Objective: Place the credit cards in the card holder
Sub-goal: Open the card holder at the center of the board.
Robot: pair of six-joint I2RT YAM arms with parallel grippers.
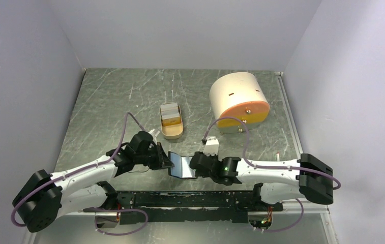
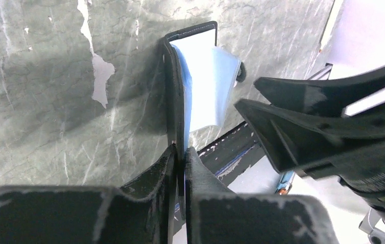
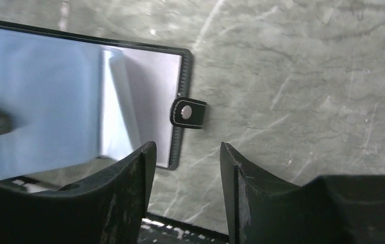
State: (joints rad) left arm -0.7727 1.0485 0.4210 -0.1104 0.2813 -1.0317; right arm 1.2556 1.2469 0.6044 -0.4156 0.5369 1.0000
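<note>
The black card holder lies open near the table's front edge, its blue-grey pockets up. My left gripper is shut on its left cover; in the left wrist view the fingertips pinch the black edge of the card holder. Just right of it my right gripper stands open. In the right wrist view the right gripper has only bare table between its fingers, with the card holder and its snap tab just ahead. The credit cards, whitish and yellow, sit farther back in the tan tray.
A big cream-and-orange cylinder stands at the back right. A black rail runs along the near edge between the arm bases. Grey walls close in the table on the left, back and right.
</note>
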